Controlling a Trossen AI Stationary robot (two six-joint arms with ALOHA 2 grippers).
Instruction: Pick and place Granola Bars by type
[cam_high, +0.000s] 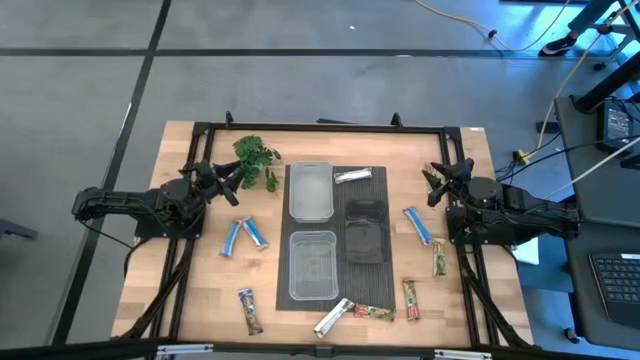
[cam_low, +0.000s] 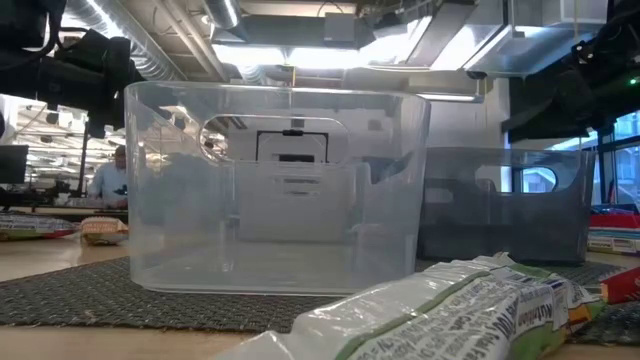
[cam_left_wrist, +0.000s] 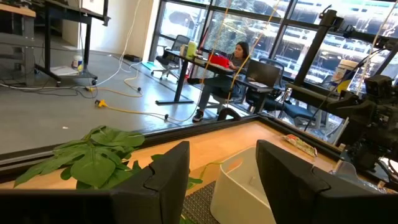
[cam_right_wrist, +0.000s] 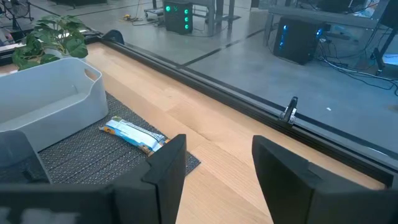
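Observation:
Several granola bars lie flat on the wooden table (cam_high: 200, 290). Two blue ones (cam_high: 244, 236) are at the left, another blue one (cam_high: 418, 225) at the right. A silver bar (cam_high: 352, 176) (cam_right_wrist: 134, 134) lies on the mat's far end. Red-green bars (cam_high: 440, 258) (cam_high: 410, 298) (cam_high: 249, 311) lie nearer the front, with a silver one (cam_high: 332, 318) at the front edge. My left gripper (cam_high: 232, 183) (cam_left_wrist: 221, 180) hovers open at the left, beside the sprig. My right gripper (cam_high: 431, 183) (cam_right_wrist: 217, 174) hovers open at the right. Neither has anything between its fingers.
A dark mat (cam_high: 380, 200) in the middle carries a clear tub, a white tub and a dark tub (cam_high: 365, 230). A leafy green sprig (cam_high: 255, 160) (cam_left_wrist: 93, 155) lies at the far left. A black frame (cam_high: 320, 128) rims the table. A person sits at a desk beyond it.

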